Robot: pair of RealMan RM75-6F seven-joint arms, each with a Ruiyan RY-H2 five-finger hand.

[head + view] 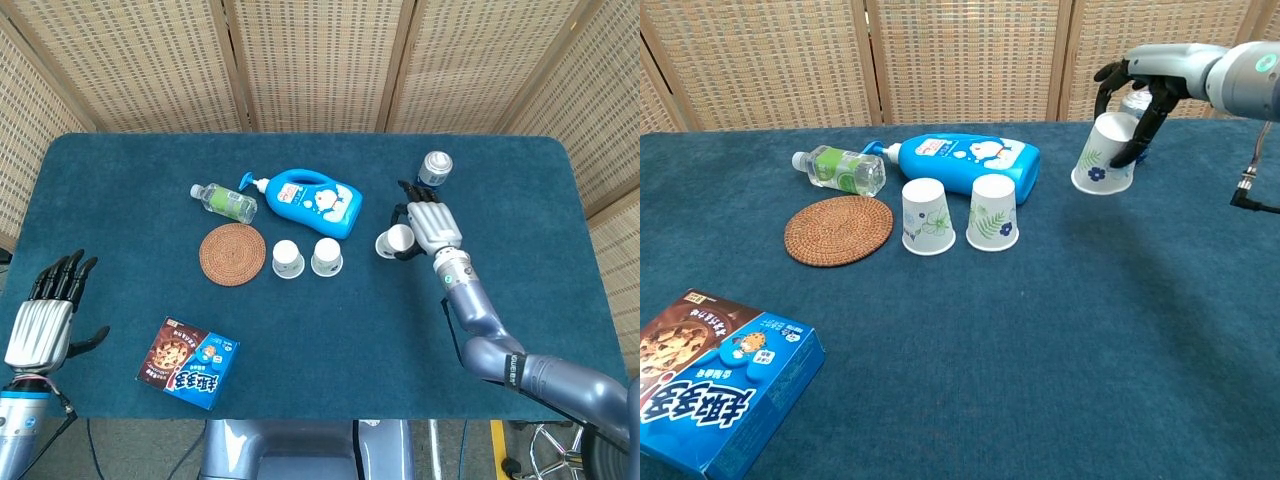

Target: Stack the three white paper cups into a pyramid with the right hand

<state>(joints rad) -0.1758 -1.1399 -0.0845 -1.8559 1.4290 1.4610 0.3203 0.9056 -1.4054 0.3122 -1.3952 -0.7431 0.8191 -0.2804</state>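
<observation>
Two white paper cups with floral prints stand upside down side by side at the table's middle; in the head view they show as cup and cup. My right hand grips the third white cup, lifted clear of the cloth and tilted, to the right of the pair. In the head view that hand holds the cup at its left side. My left hand hangs open at the table's near-left corner, holding nothing.
A blue lotion bottle lies behind the two cups, with a small green bottle and a woven coaster to their left. A drink can stands behind my right hand. A blue cookie box lies front left.
</observation>
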